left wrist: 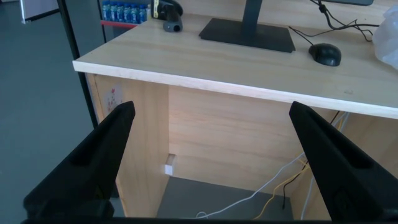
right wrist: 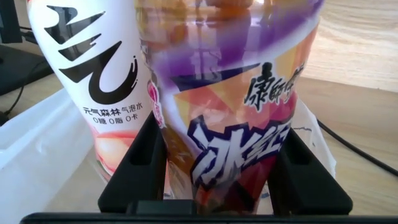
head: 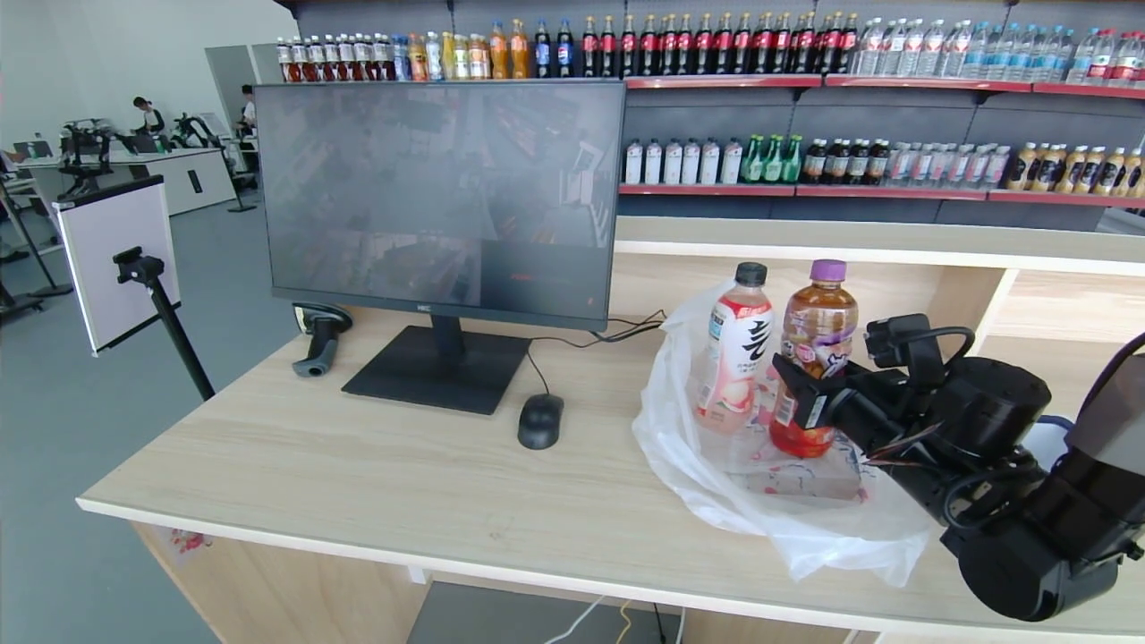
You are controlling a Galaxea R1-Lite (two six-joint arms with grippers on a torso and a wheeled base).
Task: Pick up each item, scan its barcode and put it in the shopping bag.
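Observation:
An orange tea bottle [head: 818,335] with a purple cap stands upright in the open white plastic shopping bag [head: 805,528] on the counter's right side. My right gripper [head: 801,394] is shut on its lower half. In the right wrist view the black fingers [right wrist: 140,165] press both sides of the bottle's [right wrist: 236,74] purple label. A pink-labelled bottle [head: 735,358] with a black cap stands in the bag, just left of the tea bottle. The barcode scanner [head: 318,344] rests at the monitor's left. My left gripper [left wrist: 211,107] hangs open and holds nothing, below and in front of the counter's edge.
A large monitor [head: 443,201] on a black stand fills the counter's middle, with a black mouse [head: 540,420] and cables to its right. Behind the bag rises a raised wooden ledge [head: 877,241]. A tripod stand [head: 165,317] is off the counter's left end.

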